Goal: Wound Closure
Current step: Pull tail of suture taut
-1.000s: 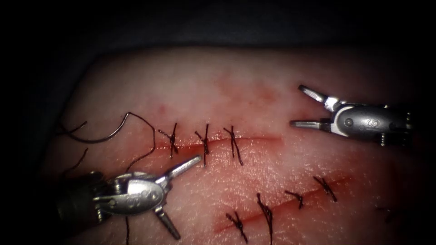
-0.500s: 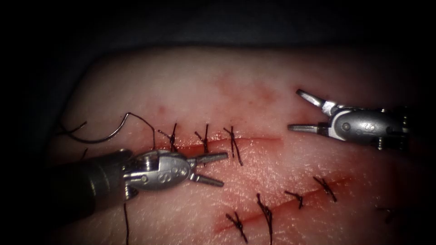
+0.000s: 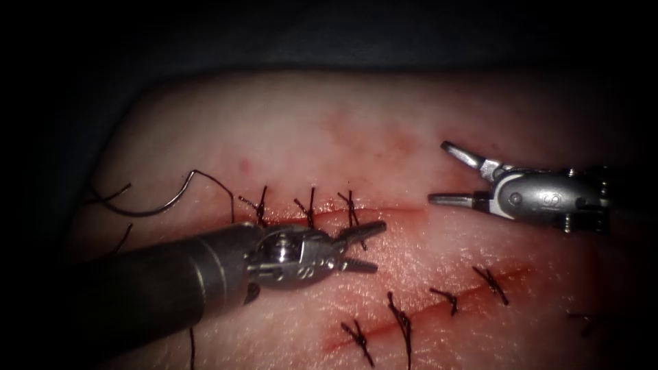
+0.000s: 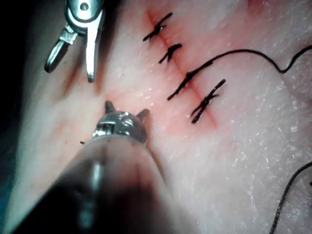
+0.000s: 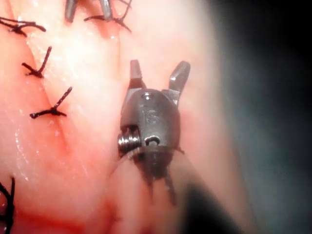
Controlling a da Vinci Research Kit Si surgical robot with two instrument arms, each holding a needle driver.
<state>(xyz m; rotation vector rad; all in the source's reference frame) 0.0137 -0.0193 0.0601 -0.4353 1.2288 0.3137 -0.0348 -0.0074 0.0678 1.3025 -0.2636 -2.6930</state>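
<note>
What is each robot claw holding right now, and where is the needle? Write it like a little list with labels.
left tool: jaws open, holding nothing, over the upper cut's stitches
right tool: jaws open, holding nothing, beyond the cut's right end
needle: lying free on the tissue, left of the cut, not in the tissue
thread: runs from the needle toward the stitches
upper cut: three stitches, right end unstitched
lower cut: four stitches
</note>
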